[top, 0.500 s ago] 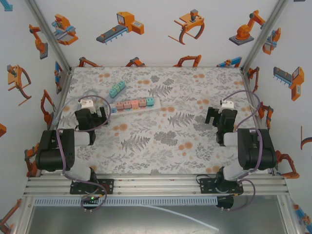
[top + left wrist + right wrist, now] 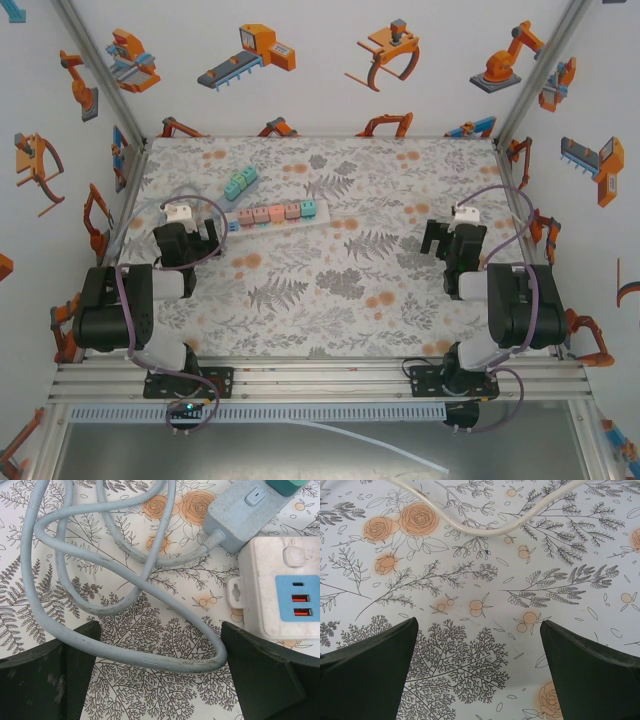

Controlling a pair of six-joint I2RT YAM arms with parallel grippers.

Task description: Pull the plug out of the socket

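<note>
A white table top printed with grey ferns and orange roses (image 2: 340, 290) fills the middle of the enclosure. At 12 o'clock rises a white back wall scattered with orange and grey-blue cartoon robot arms and claws (image 2: 320, 90); matching printed walls stand at 9 o'clock (image 2: 50, 150) and 3 o'clock (image 2: 600, 100). Slanted silver aluminium posts (image 2: 100, 70) mark the far corners. At 6 o'clock run ribbed aluminium rails (image 2: 320, 378), then a white slotted strip (image 2: 320, 411) and a dull grey metal panel (image 2: 300, 455). The light is soft and even.
</note>
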